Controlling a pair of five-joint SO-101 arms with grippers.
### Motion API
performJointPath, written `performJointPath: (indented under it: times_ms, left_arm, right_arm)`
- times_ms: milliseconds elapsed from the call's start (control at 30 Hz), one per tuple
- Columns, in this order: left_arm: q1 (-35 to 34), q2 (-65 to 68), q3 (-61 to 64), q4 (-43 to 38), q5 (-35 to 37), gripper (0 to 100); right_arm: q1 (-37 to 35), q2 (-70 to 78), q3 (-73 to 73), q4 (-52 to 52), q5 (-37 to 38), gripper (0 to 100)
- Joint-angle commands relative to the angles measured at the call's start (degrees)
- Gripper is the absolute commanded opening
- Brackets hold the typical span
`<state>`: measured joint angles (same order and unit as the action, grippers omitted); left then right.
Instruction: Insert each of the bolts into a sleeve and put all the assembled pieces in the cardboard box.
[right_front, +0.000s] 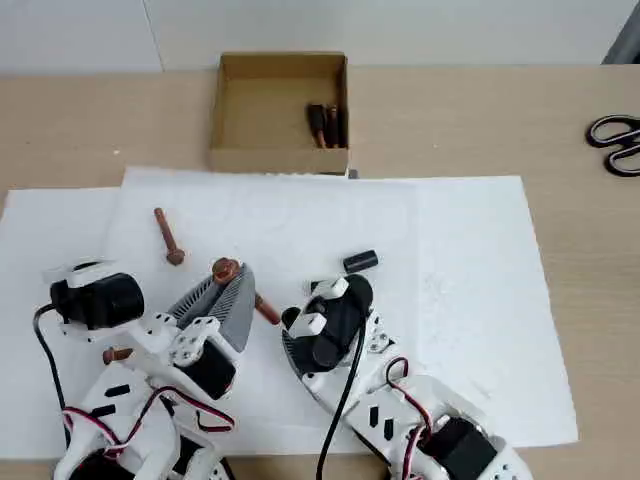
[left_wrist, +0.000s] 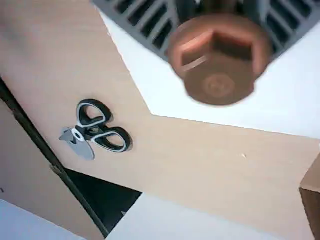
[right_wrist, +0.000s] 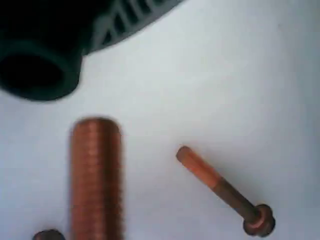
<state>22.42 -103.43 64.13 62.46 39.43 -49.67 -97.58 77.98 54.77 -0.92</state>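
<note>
Wood-toned table (right_front: 560, 100) carries overlapping white paper sheets (right_front: 460, 300) in the high view, with the cardboard box (right_front: 280, 160) at the far edge of the paper and scissors (right_front: 615, 145) off to the right. Dark assembled pieces (right_front: 325, 125) lie against the box's right wall. On the paper, a loose bolt (right_front: 168, 237) rests to the left and a spare sleeve (right_front: 360, 262) lies near the middle. Just below them, the left gripper (right_front: 232, 285) is clenched around the held bolt (right_front: 225, 268), whose copper head sticks out past the grey fingers while its shank points towards the other arm. The right gripper (right_front: 300, 322) sits just beside that shank, grasping the held sleeve (right_front: 291, 318) at its tip. From the left wrist view, the held bolt's hexagonal head (left_wrist: 217, 60) looms between slatted grey fingers (left_wrist: 135, 15), above the paper's edge, and the scissors (left_wrist: 97, 131) lie on bare table beyond. From the right wrist view, the held sleeve (right_wrist: 37, 70) shows its open dark bore beside a grey finger (right_wrist: 135, 20), near but apart from the threaded end of the held bolt (right_wrist: 95, 175); the loose bolt (right_wrist: 225, 190) lies flat on the paper farther off.
</note>
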Motion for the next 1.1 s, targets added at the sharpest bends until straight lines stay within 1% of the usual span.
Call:
performJointPath:
  times_ms: [0,133,367,467,533,667,900,967,1067]
  left_arm:
    - [0.5,-0.4,0.8,-3.3,0.2,1]
    - [0.5,-0.4,2.0,-4.7,0.2,1]
    - [0.6,-0.4,2.3,-4.3,0.1,1]
    - [0.8,-0.3,2.3,-3.3,0.1,1]
    - [2.1,-0.3,2.8,-2.3,-0.6,1]
    - [4.4,-0.3,3.3,-1.9,-2.6,1]
    - [4.4,-0.3,3.6,-0.6,-2.8,1]
    - [4.7,-0.3,3.6,0.9,-4.2,1]
    - [8.0,-0.4,3.3,4.2,-8.1,1]
  right_arm:
    - [-1.4,-0.6,-1.0,-1.5,-0.7,0.3]
    - [-2.7,-0.6,-2.9,-1.5,-0.7,0.3]
    - [-2.7,-0.6,-2.9,-1.5,-0.3,0.3]
    - [-2.7,-0.6,-3.0,-2.0,2.8,0.3]
    - [-2.6,-0.6,-3.5,-3.5,4.0,0.3]
    - [-2.5,-0.2,-4.0,-4.3,4.3,0.3]
    - [-2.5,-0.5,-4.0,-4.3,4.3,0.3]
    - [-2.5,-0.5,-4.1,-4.3,4.3,0.3]
    - [-2.5,-0.5,-4.1,-4.3,4.3,0.3]
